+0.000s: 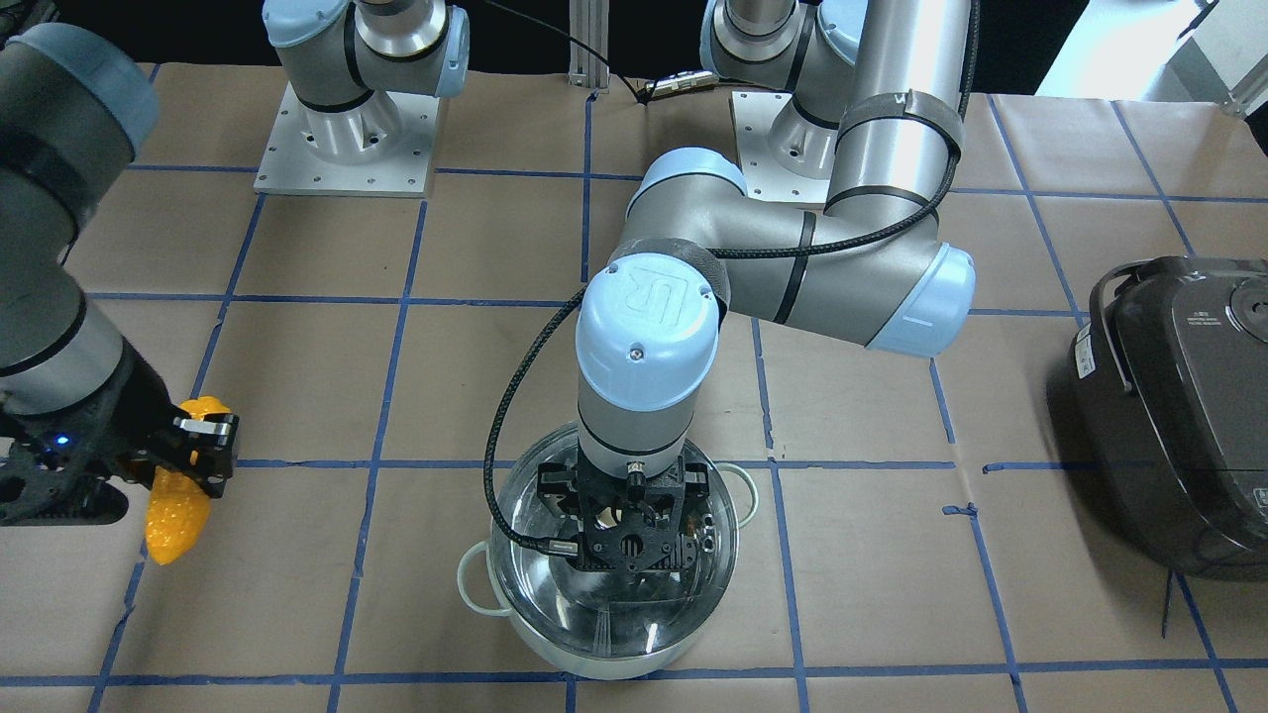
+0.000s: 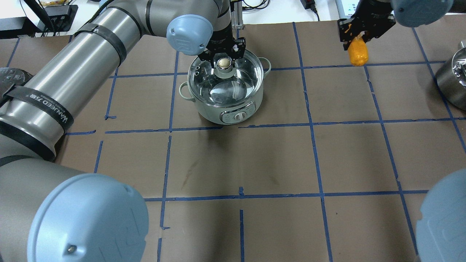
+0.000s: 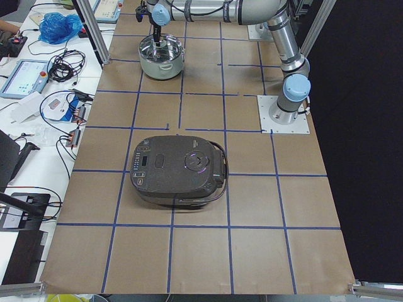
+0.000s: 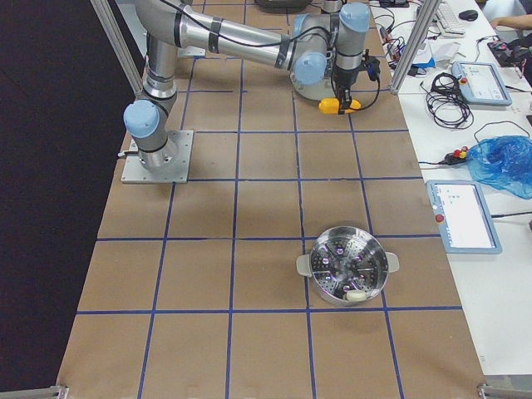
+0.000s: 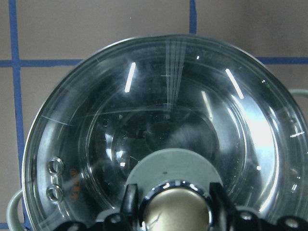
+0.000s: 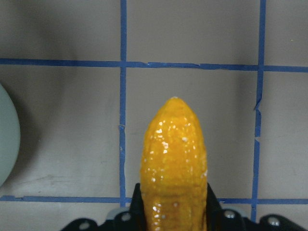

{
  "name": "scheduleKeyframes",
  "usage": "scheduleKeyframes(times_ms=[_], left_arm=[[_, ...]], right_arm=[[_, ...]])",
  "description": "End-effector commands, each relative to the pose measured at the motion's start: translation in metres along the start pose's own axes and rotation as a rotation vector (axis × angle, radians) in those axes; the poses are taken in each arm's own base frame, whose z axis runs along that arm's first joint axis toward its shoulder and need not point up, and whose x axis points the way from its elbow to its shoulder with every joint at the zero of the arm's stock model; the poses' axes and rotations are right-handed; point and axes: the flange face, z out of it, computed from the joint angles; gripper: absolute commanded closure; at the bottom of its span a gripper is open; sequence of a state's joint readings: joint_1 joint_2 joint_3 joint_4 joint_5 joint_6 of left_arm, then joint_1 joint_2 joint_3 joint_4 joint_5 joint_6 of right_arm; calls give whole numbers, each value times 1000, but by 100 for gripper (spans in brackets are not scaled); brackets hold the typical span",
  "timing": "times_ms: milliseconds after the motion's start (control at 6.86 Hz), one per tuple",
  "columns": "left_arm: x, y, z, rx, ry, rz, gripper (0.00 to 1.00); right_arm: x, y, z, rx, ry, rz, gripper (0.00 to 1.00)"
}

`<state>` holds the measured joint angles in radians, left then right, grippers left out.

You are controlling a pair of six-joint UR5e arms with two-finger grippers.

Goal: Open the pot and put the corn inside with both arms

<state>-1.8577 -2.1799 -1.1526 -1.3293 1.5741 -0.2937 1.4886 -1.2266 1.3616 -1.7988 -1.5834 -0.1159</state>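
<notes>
The pot [image 2: 233,105], pale green with loop side handles, stands at the far middle of the table with its clear glass lid [image 2: 236,82] on it. My left gripper [image 2: 223,58] is straight above it, its fingers still open on either side of the lid's pale knob [image 5: 175,214]. The lid looks seated on the rim. My right gripper [image 2: 358,36] is shut on the yellow-orange corn [image 2: 356,54], held above the table well to the pot's right. The corn also shows in the front view [image 1: 178,510] and the right wrist view [image 6: 174,159], tip pointing out past the fingers.
A dark grey rice cooker [image 1: 1179,416] sits on my left side of the table. A steel pot with a steamer insert [image 4: 349,266] stands on my right side. The table [image 2: 255,160] is brown paper with a blue tape grid.
</notes>
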Motion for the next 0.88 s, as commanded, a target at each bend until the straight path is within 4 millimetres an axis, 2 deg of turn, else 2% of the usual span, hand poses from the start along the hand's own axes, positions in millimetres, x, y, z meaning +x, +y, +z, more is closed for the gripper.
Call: scheduleKeyframes(times_ms=[0, 146, 292, 438, 583, 729], left_arm=[[-1, 2, -7, -4, -3, -2, 95], [-7, 6, -41, 22, 5, -1, 94], [-20, 11, -83, 22, -3, 0, 94], [-67, -2, -107, 27, -19, -6, 94], [-165, -31, -107, 20, -25, -90, 94], [-258, -43, -100, 2, -31, -93, 95]], right_arm=[[-31, 6, -6, 1, 1, 8, 92], [-37, 5, -3, 2, -2, 3, 92], [-50, 6, -6, 10, -7, 25, 92], [-83, 4, -3, 25, -24, 72, 92], [-142, -11, 8, 65, -38, 65, 91], [-218, -24, 33, 61, -37, 51, 91]])
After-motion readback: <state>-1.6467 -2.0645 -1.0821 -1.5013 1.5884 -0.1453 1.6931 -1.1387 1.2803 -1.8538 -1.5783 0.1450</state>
